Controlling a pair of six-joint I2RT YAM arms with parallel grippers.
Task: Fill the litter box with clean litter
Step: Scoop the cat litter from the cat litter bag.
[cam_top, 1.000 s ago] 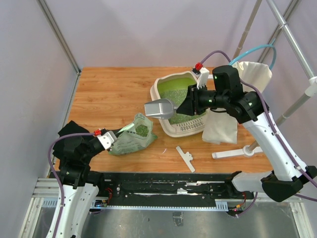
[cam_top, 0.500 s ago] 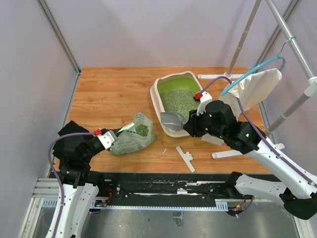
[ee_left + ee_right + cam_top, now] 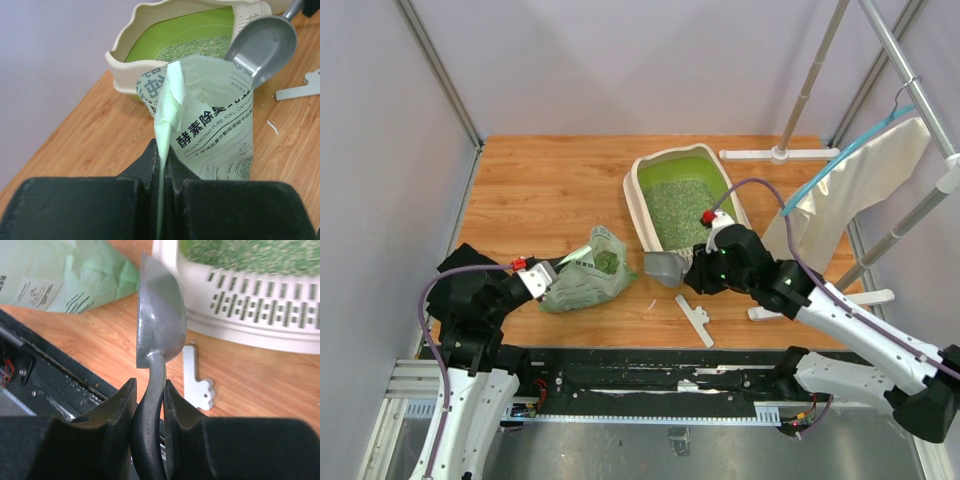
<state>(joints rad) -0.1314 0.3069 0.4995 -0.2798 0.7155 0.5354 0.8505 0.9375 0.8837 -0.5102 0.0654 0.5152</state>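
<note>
The cream litter box (image 3: 638,200) with its green inside stands at the table's middle right; it also shows in the left wrist view (image 3: 125,50) and the right wrist view (image 3: 260,320). Pale green-grey clean litter (image 3: 678,208) covers its floor. My left gripper (image 3: 542,277) is shut on the top edge of the light green printed bag (image 3: 582,281), holding it open; some litter shows inside. My right gripper (image 3: 694,271) is shut on the handle of the silver scoop (image 3: 665,266), which hangs low in front of the box's near corner, between box and bag. The scoop looks empty (image 3: 265,45).
A white flat plastic piece (image 3: 694,318) lies on the wood near the front edge. A white stand base (image 3: 810,305) lies at the right. A cream cloth (image 3: 840,205) hangs from a metal frame at the right. A black rail (image 3: 640,370) runs along the near edge.
My right arm has swung the scoop from above the litter box down and toward me, to in front of the box's near corner. The left gripper and bag have not moved.
</note>
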